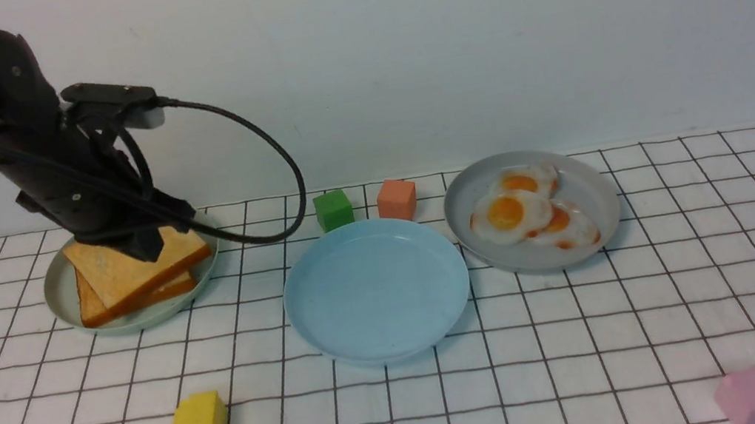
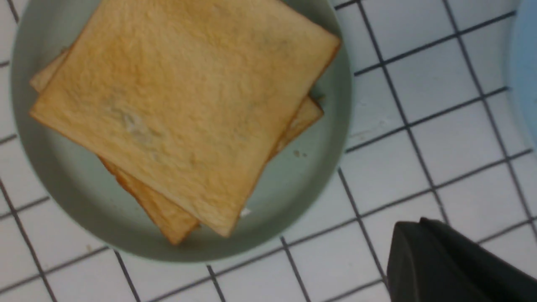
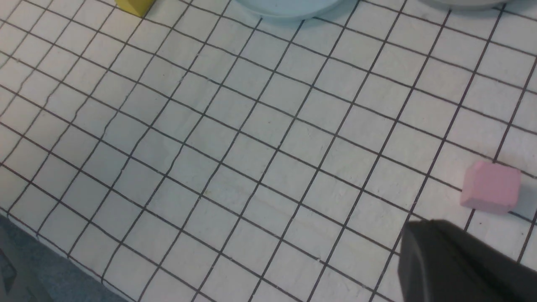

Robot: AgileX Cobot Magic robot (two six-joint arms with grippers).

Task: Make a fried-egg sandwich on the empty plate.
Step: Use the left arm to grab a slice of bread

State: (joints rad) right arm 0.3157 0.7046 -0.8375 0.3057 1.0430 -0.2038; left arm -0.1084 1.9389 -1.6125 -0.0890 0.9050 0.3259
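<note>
Two golden toast slices (image 1: 132,275) lie stacked and skewed on the pale green plate (image 1: 61,297) at the left; the left wrist view shows the top slice (image 2: 184,105) close up. My left gripper (image 1: 145,248) hangs just over that plate, shut and holding nothing, its tips (image 2: 413,224) above the cloth beside the plate's rim (image 2: 302,180). The light blue plate (image 1: 376,291) sits empty in the middle. Several fried eggs (image 1: 509,213) lie on the grey plate (image 1: 598,209) at the right. My right gripper (image 3: 413,226) is shut and empty near the pink cube.
A green cube (image 1: 333,209) and an orange cube (image 1: 396,199) stand behind the blue plate. A yellow cube (image 1: 199,421) lies front left, a pink cube (image 1: 749,396) front right. The left arm's cable loops down toward the green cube. The table's near edge (image 3: 25,268) shows in the right wrist view.
</note>
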